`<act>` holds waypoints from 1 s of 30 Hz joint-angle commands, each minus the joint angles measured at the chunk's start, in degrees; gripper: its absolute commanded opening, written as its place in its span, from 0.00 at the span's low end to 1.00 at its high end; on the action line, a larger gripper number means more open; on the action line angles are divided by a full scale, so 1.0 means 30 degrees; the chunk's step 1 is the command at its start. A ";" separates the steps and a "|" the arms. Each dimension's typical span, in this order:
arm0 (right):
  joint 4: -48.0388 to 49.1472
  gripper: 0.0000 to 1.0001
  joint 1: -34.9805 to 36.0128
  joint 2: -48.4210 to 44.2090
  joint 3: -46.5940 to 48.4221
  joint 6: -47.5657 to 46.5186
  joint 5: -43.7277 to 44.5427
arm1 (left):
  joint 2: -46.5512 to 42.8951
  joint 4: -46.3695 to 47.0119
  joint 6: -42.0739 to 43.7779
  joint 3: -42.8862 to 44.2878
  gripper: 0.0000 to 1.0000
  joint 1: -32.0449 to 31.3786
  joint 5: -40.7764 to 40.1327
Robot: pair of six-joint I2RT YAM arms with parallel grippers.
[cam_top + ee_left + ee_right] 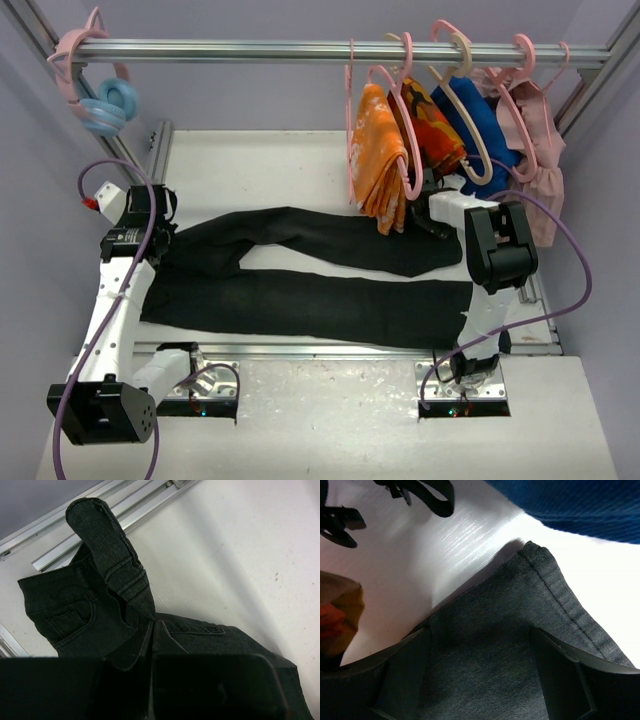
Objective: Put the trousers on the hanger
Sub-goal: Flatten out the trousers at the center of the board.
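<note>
Setting: a white worktop (250, 160) between pale purple walls, with a metal rail (250, 48) running across the far side.
Trousers: the black trousers (300, 305) lie flat on the worktop, not on any hanger. The waist is at the left and both legs run to the right. A wedge of bare worktop shows between the legs.
Hanger: the thin pink hanger (351, 130) hangs from the rail, above the far leg and just beside an orange patterned cloth (378, 165).
Left tool: the left tool (150, 655) is at the waist end, its fingers drawn together on a pinch of denim. A fold of waistband stands up just beyond them, next to a front pocket.
Right tool: the right tool (480, 672) is low over the hem of the far leg. Its fingers (402, 672) are set wide apart, with the fabric lying between them ungripped.
Other garments: a blue garment (580, 505) hangs just past that hem, and a pale blue ring (110, 105) hangs at the rail's left end.
</note>
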 commanded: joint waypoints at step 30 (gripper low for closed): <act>0.1518 0.70 -0.1914 -0.9772 -0.8990 0.1212 -0.2438 | -0.1171 0.0167 -0.0519 0.0164 0.00 0.0137 -0.0366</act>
